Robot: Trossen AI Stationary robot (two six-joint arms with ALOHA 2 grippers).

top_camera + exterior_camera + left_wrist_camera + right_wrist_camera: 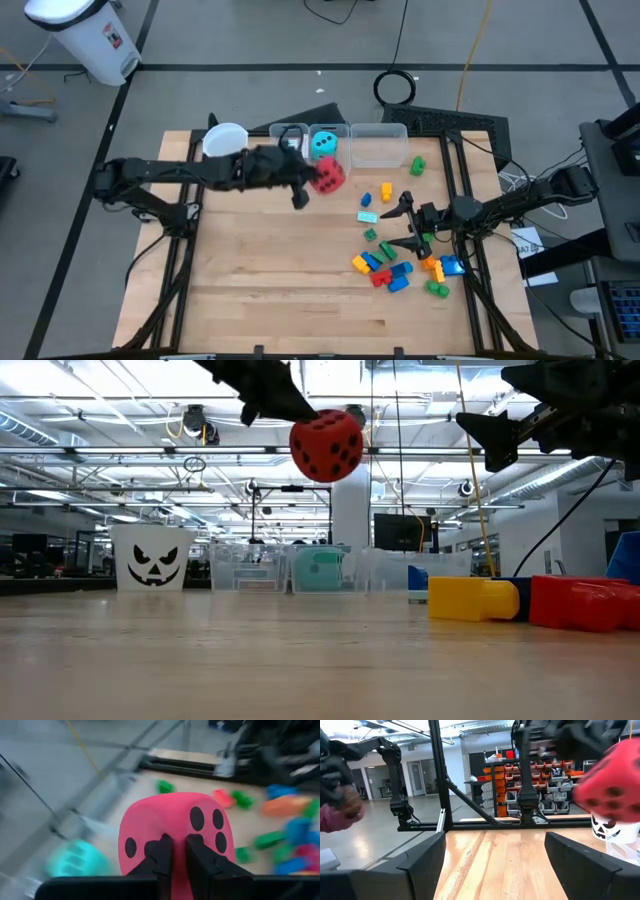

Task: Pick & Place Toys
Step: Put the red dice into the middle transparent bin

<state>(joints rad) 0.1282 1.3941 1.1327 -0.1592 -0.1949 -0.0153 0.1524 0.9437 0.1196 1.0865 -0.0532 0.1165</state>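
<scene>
Tabletop (270,270) lies bare across its near left half, giving me room, while bricks (395,265) crowd the right side under my right gripper (408,227), whose fingers stand apart. Three clear bins (340,145) line the far edge, the middle one holding the teal die (322,143). My left gripper (178,857) is clamped on the red die (326,446) with dark dots, lifted just before those bins.

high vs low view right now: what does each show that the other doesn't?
High view only: the layout of the whole tabletop, with the bricks scattered by the open right gripper. Low view only: the die hangs well above the table, and the white cup has a jack-o'-lantern face. Both: die, teal die, cup, bins.
</scene>
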